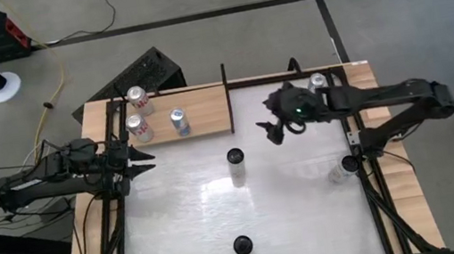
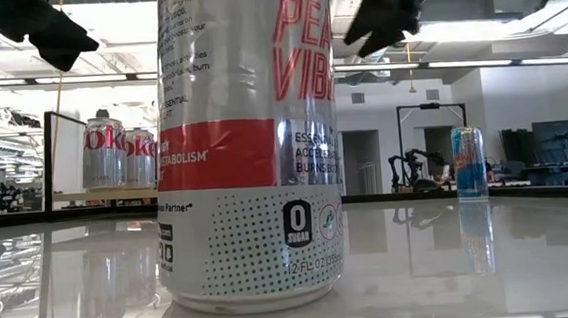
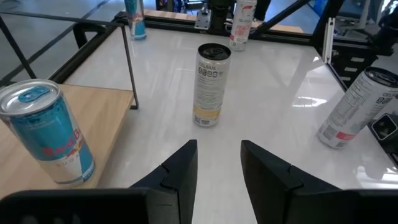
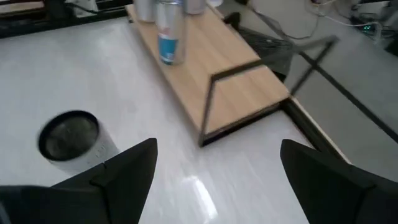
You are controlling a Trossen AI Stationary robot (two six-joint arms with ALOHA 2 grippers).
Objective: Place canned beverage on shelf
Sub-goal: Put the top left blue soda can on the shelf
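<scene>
A: From above: right gripper [image 1: 269,130] spread wide, empty, just beside the shelf [image 1: 205,103] end; black-topped can [image 1: 235,164] below it.

B: Left wrist: left gripper [image 3: 219,163] slightly parted, gripping nothing, blue can [image 3: 46,134] alongside on the board.

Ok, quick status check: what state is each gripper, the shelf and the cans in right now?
Left gripper: partly open, empty, at the shelf's left end.
Right gripper: open wide, empty, above the table right of the shelf.
Shelf: holds three upright cans, right half bare.
Blue can: upright on the shelf.
Centre can: upright on the table, not gripped.
Front cans: upright on the table.
</scene>
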